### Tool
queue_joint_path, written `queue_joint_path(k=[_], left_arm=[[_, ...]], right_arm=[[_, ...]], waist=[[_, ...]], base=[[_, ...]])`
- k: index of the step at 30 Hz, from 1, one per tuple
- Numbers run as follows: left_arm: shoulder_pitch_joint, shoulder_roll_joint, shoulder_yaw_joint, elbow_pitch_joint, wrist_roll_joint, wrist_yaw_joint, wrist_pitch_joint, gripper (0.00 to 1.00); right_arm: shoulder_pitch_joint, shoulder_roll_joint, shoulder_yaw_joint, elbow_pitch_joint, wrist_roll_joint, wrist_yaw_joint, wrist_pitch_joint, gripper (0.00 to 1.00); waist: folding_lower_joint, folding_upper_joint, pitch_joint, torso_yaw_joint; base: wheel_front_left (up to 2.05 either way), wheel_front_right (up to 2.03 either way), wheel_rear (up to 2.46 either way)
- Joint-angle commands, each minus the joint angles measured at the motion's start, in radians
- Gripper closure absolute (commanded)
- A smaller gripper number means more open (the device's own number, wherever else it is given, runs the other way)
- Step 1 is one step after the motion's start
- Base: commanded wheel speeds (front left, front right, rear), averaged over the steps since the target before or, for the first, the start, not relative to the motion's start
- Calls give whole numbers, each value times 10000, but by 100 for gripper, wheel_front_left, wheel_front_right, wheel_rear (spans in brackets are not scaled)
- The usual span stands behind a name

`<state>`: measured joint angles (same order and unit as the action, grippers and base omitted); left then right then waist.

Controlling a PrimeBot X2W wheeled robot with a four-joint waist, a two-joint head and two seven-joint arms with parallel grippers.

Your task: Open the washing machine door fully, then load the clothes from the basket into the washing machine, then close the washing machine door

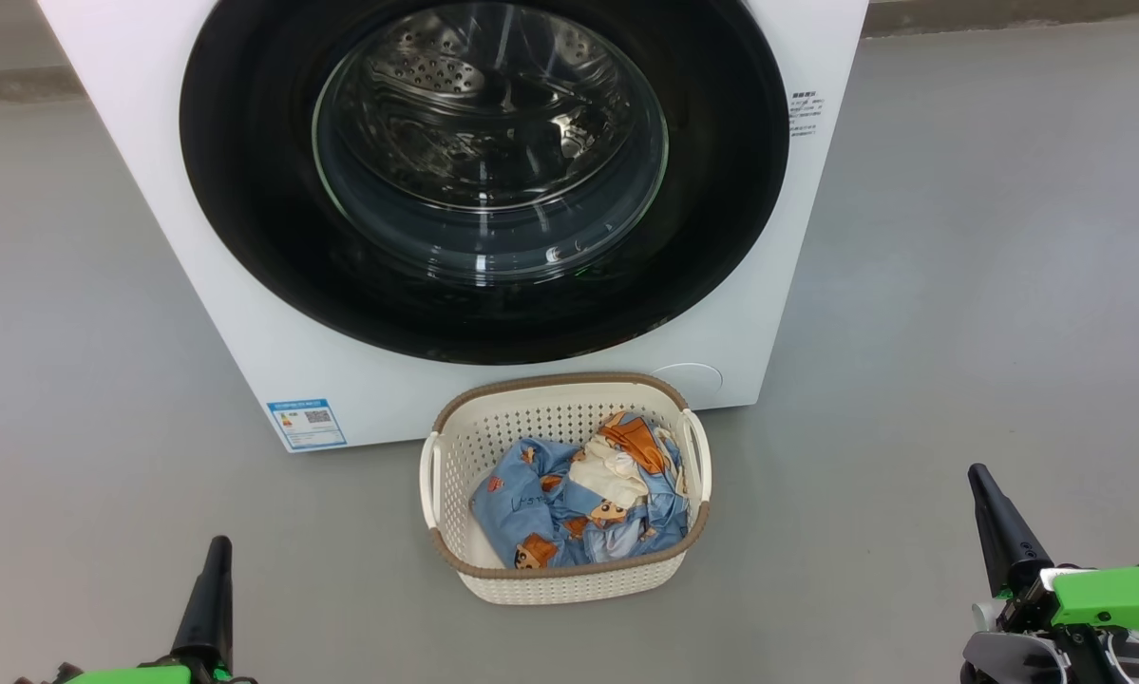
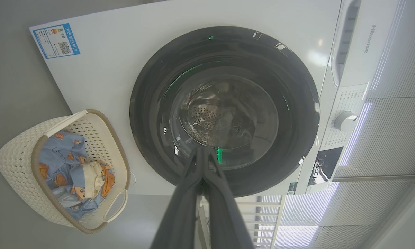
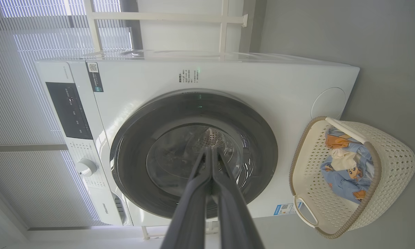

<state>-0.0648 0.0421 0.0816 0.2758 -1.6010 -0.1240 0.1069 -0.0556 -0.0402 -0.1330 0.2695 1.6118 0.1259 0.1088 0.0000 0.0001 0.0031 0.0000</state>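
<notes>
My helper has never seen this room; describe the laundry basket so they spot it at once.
Find the big white washing machine with its round black-rimmed door shut. On the grey floor just before it sits the basket, small against the machine: cream perforated plastic, brown rim, white handles, blue cartoon-print clothes inside.

A smooth grey floor [image 1: 987, 285] is stretching across the head view, matte and even in tone, and a darker band [image 1: 1006, 14] is running along its far edge at the top. In the right wrist view pale slatted blinds [image 3: 24, 103] are covering a window, with bright daylight glowing through some slats, and a white frame [image 3: 165, 16] of thin bars is standing before a pale wall [image 3: 179, 34]. In the left wrist view light is streaking between the slats too.
</notes>
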Motion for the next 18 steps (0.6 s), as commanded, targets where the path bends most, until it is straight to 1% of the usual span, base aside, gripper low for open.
queue_joint_path(k=[1, 18], left_arm=[[-432, 81, 322, -309, -76, -67, 64, 100], [-432, 81, 322, -309, -76, -67, 63, 100]], right_arm=[[-524, -101, 188, -247, -34, 48, 47, 100], [-524, -101, 190, -247, -33, 48, 46, 100]], waist=[[0, -1, 0, 0], [0, -1, 0, 0]], base=[[0, 0, 0], [0, 0, 0]])
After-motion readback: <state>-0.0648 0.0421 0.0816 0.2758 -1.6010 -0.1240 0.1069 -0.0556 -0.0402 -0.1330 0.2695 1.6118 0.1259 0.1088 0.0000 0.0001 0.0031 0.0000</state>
